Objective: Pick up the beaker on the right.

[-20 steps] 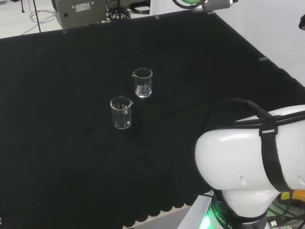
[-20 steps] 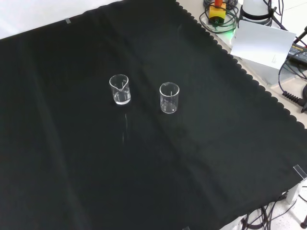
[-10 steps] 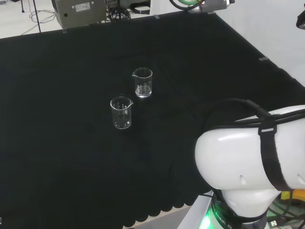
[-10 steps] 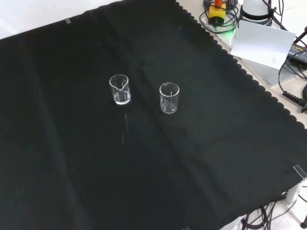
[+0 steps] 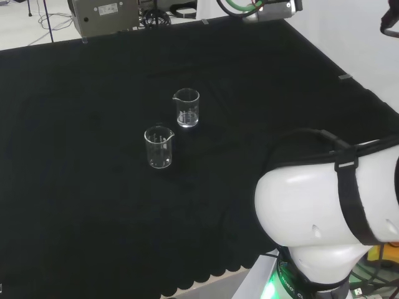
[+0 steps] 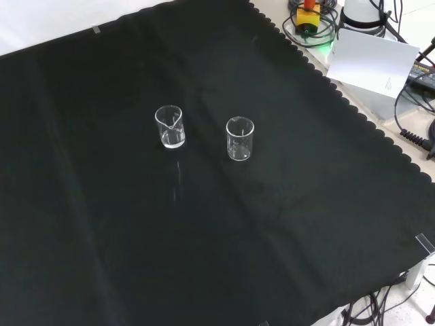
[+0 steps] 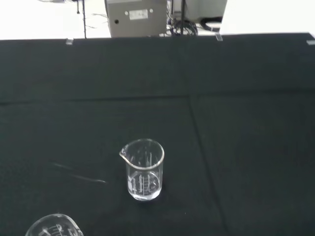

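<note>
Two clear glass beakers stand upright and apart on the black cloth. In the head view one beaker (image 5: 187,108) stands farther off and to the right, the other beaker (image 5: 159,147) nearer and to the left. In the front view the first beaker (image 6: 170,127) is on the left and the second beaker (image 6: 240,139) on the right. The wrist view looks at the first beaker (image 7: 143,169) from a distance, spout turned to the left of the picture. The rim of the second beaker (image 7: 51,226) shows at that picture's edge. The first holds a little clear liquid, the second looks empty, and nothing touches either.
The arm's white link (image 5: 324,215) fills the head view's lower right. A grey box (image 5: 103,14) stands beyond the cloth's far edge. In the front view a white card (image 6: 370,58) and cables (image 6: 309,20) lie past the cloth's scalloped edge (image 6: 326,78).
A grey part with a green cable at the head view's top has come slightly lower and the white link has shifted a little. Both beakers stay where they were.
</note>
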`<action>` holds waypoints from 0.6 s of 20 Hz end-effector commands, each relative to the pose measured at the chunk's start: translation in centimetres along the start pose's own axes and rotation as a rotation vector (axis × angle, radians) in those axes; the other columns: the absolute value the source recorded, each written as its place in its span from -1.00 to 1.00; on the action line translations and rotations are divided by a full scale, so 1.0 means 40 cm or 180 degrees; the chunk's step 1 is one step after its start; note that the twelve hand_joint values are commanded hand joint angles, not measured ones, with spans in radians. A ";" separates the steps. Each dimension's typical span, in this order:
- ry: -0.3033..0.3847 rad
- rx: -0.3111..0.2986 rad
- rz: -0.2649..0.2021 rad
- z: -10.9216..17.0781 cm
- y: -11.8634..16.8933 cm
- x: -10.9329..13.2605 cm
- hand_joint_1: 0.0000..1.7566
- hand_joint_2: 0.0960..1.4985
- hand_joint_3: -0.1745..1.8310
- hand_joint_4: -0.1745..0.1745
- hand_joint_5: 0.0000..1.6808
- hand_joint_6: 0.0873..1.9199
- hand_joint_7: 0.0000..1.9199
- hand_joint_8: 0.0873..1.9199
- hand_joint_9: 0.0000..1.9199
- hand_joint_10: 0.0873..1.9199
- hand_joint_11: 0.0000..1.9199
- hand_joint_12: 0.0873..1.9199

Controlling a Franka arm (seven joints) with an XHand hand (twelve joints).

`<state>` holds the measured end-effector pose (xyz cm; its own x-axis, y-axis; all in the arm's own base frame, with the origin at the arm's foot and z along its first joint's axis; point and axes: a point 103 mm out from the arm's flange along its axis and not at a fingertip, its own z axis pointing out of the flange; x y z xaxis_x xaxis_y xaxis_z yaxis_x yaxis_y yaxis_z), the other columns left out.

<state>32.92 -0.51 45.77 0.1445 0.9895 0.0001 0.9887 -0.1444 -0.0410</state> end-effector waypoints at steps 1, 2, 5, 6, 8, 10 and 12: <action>0.0071 0.0116 0.0102 0.085 0.058 -0.008 -0.91 0.66 -0.54 -0.24 -0.64 -1.00 -0.98 -0.49 -0.86 -0.27 -1.00 0.39; 0.0086 0.0135 0.0086 0.099 0.069 -0.009 -0.86 0.64 -0.55 -0.24 -0.64 -1.00 -0.97 -0.47 -0.85 -0.26 -1.00 0.40; 0.0196 0.0148 0.0046 0.138 0.114 -0.015 -0.75 0.58 -0.57 -0.28 -0.61 -1.00 -0.95 -0.44 -0.81 -0.25 -1.00 0.42; 0.0232 0.0143 0.0026 0.152 0.133 -0.018 -0.70 0.55 -0.58 -0.29 -0.61 -1.00 -0.93 -0.42 -0.79 -0.25 -1.00 0.43; 0.0343 0.0118 -0.0020 0.181 0.171 -0.027 -0.61 0.50 -0.60 -0.31 -0.59 -1.00 -0.91 -0.40 -0.76 -0.24 -1.00 0.45; 0.0457 0.0129 -0.0060 0.215 0.211 -0.041 -0.54 0.45 -0.61 -0.31 -0.58 -1.00 -0.88 -0.37 -0.72 -0.24 -0.99 0.47; 0.0520 0.0167 -0.0089 0.250 0.248 -0.057 -0.47 0.41 -0.61 -0.32 -0.57 -1.00 -0.86 -0.35 -0.69 -0.23 -0.97 0.47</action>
<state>37.83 -1.95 39.35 0.1505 0.9860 0.0723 0.9849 -0.1431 -0.0979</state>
